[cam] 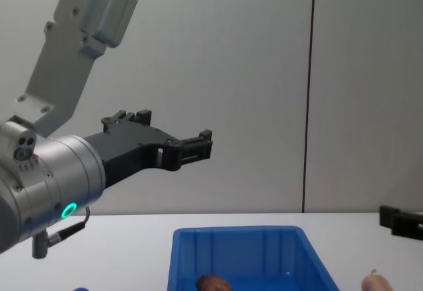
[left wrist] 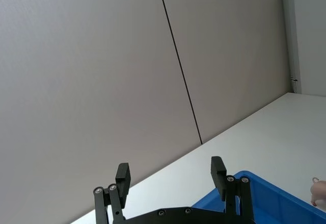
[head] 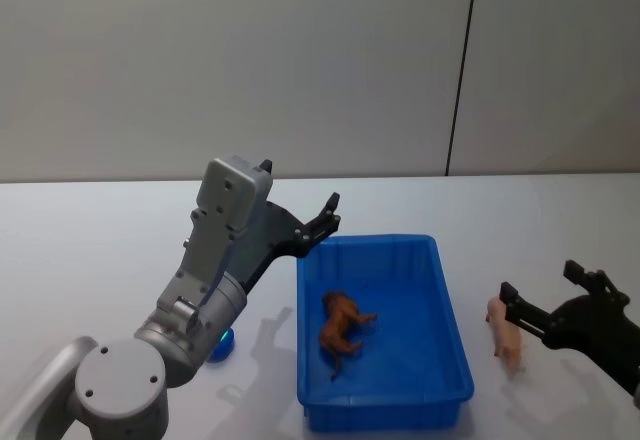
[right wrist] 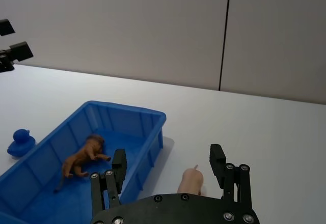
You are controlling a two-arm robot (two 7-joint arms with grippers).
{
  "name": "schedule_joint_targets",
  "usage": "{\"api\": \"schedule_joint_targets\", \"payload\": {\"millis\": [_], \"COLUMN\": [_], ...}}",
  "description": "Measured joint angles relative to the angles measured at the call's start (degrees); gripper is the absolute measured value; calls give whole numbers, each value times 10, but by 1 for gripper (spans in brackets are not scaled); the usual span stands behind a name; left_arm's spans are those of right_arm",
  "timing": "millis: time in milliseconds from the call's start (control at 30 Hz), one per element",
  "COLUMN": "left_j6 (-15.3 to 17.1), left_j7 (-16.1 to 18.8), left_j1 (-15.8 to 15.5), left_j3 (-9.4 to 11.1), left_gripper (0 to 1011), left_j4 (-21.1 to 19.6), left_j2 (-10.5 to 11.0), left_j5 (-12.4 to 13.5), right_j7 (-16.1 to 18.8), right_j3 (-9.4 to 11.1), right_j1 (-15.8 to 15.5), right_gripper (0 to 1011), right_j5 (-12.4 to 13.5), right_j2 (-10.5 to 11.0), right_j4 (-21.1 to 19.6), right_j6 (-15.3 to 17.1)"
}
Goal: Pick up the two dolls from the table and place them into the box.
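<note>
The reddish-brown doll [head: 342,328] lies on its side inside the blue box [head: 448,310], and it also shows in the right wrist view [right wrist: 81,158]. On the table just right of the box stands the pale pink doll [head: 505,335]. My right gripper [head: 541,282] is open and sits right beside the pink doll, whose back [right wrist: 191,182] shows low between its fingers. Raised in the air over the box's far left corner, my left gripper [head: 325,222] is open and holds nothing; in the chest view it [cam: 175,132] hangs well above the box [cam: 238,238].
A small blue toy duck [head: 220,345] sits on the table left of the box, under my left arm. The white table reaches back to a grey wall behind the box.
</note>
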Motion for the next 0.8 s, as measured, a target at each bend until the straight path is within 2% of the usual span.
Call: {"api": "schedule_joint_targets", "payload": {"millis": [333,600,800], "left_j6": [0,0,0], "left_j7": [0,0,0], "left_j1": [0,0,0], "left_j3": [0,0,0], "left_gripper": [1001,1001,1001], "left_j4": [0,0,0], "left_j2": [0,0,0], "left_j5": [0,0,0], "right_j7": [-40,-64,-75], "right_j3": [3,1,-4], "right_j1": [-5,19,45], "right_gripper": [1001,1001,1001], "right_j5": [13,31,33], "right_j2": [-5,-23,-40], "right_j4": [-9,14,41], "right_j6": [50,102,131]}}
